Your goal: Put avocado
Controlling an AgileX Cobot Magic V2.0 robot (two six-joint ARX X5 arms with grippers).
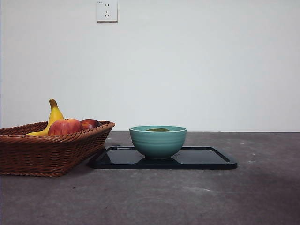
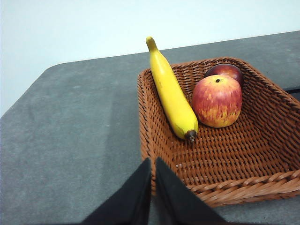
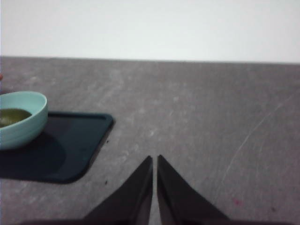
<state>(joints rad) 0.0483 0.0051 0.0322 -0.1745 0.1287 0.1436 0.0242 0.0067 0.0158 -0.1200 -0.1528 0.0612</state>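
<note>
Both grippers, left [image 2: 153, 187] and right [image 3: 154, 187], are closed and hold nothing. Off beside the right one, the avocado [image 1: 158, 130] lies in the bowl [image 1: 158, 143]; placing looks done, nothing left.

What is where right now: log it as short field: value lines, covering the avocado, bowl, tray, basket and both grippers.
avocado: the avocado lies inside the bowl, only its top showing above the rim
bowl: teal bowl stands on the tray
tray: black tray flat on the table, beside the basket
basket: wicker basket holds a banana and two red apples
left gripper: left gripper shut, holds nothing, near the basket's corner
right gripper: right gripper shut, holds nothing, over bare table beside the tray
</note>
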